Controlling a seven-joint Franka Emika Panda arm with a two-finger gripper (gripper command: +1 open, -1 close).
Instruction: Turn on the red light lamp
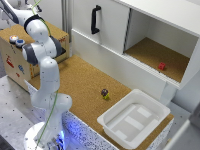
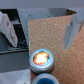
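As seen from outside, nearest of all: a white tray [image 1: 106,122], well apart from the wooden box [image 1: 15,62], off toward the exterior view's right of it, on the cork counter [image 1: 80,80]. Farther in, between tray and box but much nearer the tray: a small dark-and-yellow object [image 1: 105,93], alone on the cork. Next, the white arm [image 1: 45,65], rising just beside the box and bent over its top. On top of the box: the red light lamp [image 1: 12,38], with a blue round cap [image 1: 20,42] just beside it. Beyond the counter: a white cabinet [image 1: 110,30] with a black handle [image 1: 95,19] and, in its open compartment, a small red block [image 1: 161,66].

From the wrist, looking down on the box top: the gripper [image 2: 40,27] hanging over the lamp and apart from it, fingers [image 2: 6,27] spread wide, nothing between them. Lamp cap glowing orange, whitish at the centre, inside a pale rim. Blue cap close against that rim; touching or not, impossible to tell.
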